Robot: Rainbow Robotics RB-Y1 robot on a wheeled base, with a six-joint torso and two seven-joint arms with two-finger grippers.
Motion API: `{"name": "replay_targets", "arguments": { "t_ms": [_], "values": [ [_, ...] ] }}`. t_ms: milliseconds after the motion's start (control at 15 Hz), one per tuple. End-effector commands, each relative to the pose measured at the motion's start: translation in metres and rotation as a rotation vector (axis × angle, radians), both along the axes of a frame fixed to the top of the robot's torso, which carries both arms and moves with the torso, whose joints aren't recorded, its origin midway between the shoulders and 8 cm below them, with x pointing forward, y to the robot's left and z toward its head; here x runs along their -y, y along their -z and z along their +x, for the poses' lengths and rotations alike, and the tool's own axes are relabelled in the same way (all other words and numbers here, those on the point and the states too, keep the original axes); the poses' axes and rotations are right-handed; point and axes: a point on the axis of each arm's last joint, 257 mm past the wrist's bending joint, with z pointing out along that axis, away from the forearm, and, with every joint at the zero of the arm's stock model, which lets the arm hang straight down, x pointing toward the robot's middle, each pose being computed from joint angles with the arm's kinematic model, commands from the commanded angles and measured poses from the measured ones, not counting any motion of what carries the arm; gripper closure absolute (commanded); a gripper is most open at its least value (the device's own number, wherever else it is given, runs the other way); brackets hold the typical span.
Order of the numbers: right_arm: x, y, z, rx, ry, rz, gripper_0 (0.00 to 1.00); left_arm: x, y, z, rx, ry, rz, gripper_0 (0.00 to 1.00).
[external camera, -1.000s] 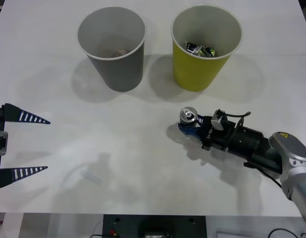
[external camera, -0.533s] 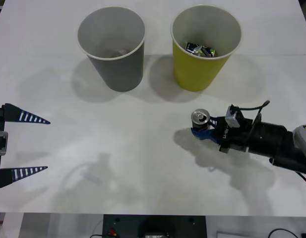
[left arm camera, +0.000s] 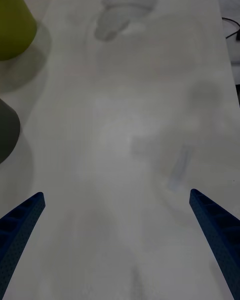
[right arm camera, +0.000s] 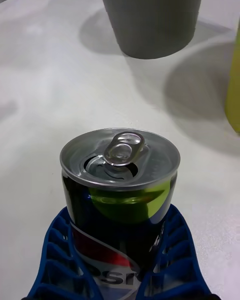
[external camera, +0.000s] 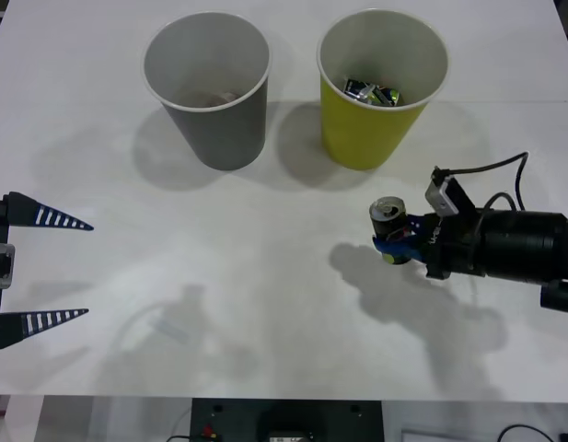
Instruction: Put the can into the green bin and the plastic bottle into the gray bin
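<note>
the right hand has its blue fingers closed around the lower body of the can, holding it upright above the white surface, in front of the green bin and apart from it. the gray bin stands beside the green one, toward the robot's left. the left hand waits at the left edge of the surface, fingers spread wide and holding nothing.

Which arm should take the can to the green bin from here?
Right. The right gripper already grips the can, just in front of the green bin. The left gripper hangs open at the table's far left.
</note>
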Motion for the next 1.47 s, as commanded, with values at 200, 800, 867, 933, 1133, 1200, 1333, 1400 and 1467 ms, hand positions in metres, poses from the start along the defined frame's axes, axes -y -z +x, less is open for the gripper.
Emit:
{"name": "replay_targets", "arguments": {
  "t_ms": [200,800,867,933,1133,1200,1333,1400,1467],
  "values": [
    [0.004,-0.026,-0.010,-0.122,0.108,0.002,1.00,0.000,0.000,0.000,0.000,0.000,0.000,0.00],
    [0.028,-0.086,-0.025,-0.201,0.172,-0.094,1.00,0.000,0.000,0.000,0.000,0.000,0.000,0.00],
    [0.031,-0.092,-0.023,-0.193,0.167,-0.116,1.00,0.000,0.000,0.000,0.000,0.000,0.000,0.00],
    [0.033,-0.098,-0.023,-0.193,0.156,-0.143,1.00,0.000,0.000,0.000,0.000,0.000,0.000,0.00],
    [0.038,-0.121,-0.016,-0.211,0.137,-0.176,1.00,0.000,0.000,0.000,0.000,0.000,0.000,0.00],
    [0.040,-0.129,-0.012,-0.221,0.134,-0.178,1.00,0.000,0.000,0.000,0.000,0.000,0.000,0.00],
    [0.046,-0.143,-0.004,-0.237,0.135,-0.199,1.00,0.000,0.000,0.000,0.000,0.000,0.000,0.00],
    [0.049,-0.150,-0.001,-0.247,0.134,-0.215,1.00,0.000,0.000,0.000,0.000,0.000,0.000,0.00],
    [0.052,-0.156,0.001,-0.254,0.135,-0.225,1.00,0.000,0.000,0.000,0.000,0.000,0.000,0.00]
  ]
}}
